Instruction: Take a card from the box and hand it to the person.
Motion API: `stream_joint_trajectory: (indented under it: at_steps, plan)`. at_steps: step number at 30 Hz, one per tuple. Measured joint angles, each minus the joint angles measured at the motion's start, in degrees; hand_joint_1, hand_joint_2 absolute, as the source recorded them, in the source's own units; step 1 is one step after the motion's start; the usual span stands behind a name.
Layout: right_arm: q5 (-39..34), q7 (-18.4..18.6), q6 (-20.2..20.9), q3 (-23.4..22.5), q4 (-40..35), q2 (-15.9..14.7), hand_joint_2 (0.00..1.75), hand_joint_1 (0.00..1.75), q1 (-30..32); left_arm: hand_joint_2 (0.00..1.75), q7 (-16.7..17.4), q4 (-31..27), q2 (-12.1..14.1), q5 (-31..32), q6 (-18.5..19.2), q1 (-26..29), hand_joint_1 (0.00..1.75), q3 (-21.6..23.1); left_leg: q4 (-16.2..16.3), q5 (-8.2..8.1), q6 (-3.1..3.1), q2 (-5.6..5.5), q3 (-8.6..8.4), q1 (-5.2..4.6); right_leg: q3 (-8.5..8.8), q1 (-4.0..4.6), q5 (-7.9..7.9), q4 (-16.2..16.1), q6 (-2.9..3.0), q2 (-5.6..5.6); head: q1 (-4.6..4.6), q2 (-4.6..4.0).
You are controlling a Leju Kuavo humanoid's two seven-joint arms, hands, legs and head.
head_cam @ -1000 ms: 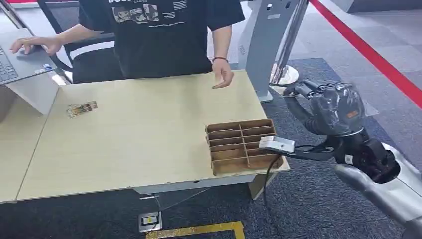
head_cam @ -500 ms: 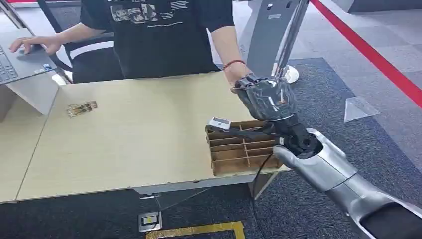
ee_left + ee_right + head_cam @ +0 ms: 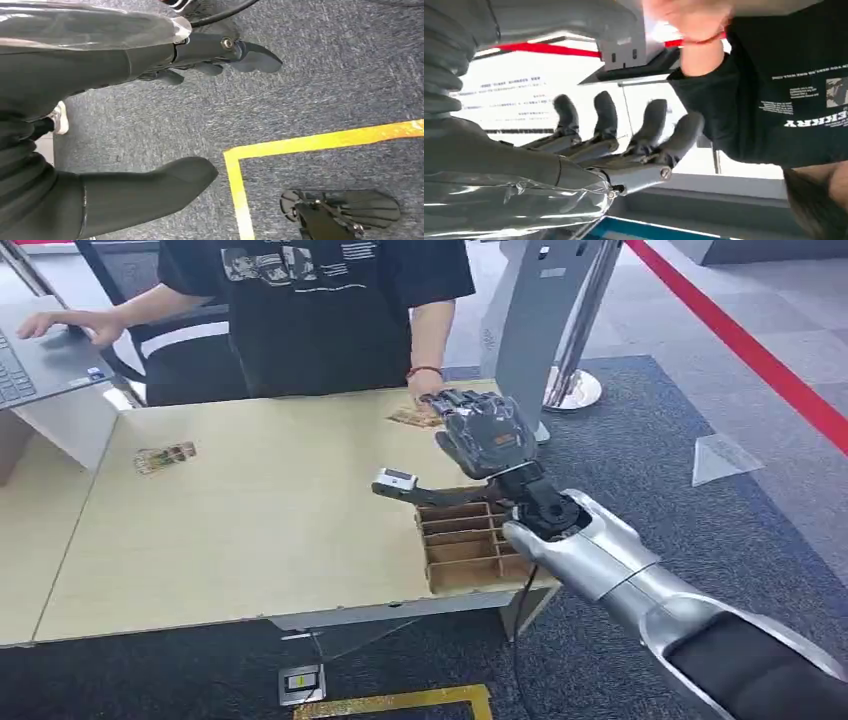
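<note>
The brown cardboard box point(image 3: 470, 540) with divided slots stands at the table's near right corner. My right hand point(image 3: 485, 435) hovers beyond the box with its fingers point(image 3: 624, 145) spread and nothing in them, close to the person's hand point(image 3: 425, 388). A patterned card point(image 3: 413, 417) lies at the table's far edge, just under that person's fingers and next to my fingertips. A second card point(image 3: 165, 456) lies on the left part of the table. My left hand point(image 3: 200, 60) hangs over the carpet, fingers apart and holding nothing.
The person in a black shirt point(image 3: 320, 310) stands behind the light wooden table point(image 3: 260, 530), with the other hand on a laptop point(image 3: 40, 355) at the far left. A grey stand point(image 3: 545, 320) rises behind the right corner. Yellow floor tape point(image 3: 240, 170) marks the carpet.
My right arm has swung in from the right of the table, across the box, toward the person. The person's hand has come down to the far edge, where a card now shows.
</note>
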State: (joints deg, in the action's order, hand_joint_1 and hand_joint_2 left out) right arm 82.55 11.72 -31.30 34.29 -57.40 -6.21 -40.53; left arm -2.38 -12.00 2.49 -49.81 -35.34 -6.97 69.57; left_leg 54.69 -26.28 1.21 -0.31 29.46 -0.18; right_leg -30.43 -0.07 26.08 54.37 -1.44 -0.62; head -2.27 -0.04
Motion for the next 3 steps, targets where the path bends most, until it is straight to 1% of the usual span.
stream_joint_trajectory:
  at_steps: [3]
  plan:
    - [-0.85,0.39,0.2,-0.11,-0.85,-0.26,1.75,0.0,1.82,1.75,0.37,0.0,0.0,-0.24,-0.02,0.09,0.0,0.0,0.0,0.0,0.0,0.04,-0.03,0.0,0.0,0.0,0.0,-0.02,0.0,0.05,0.0,0.0]
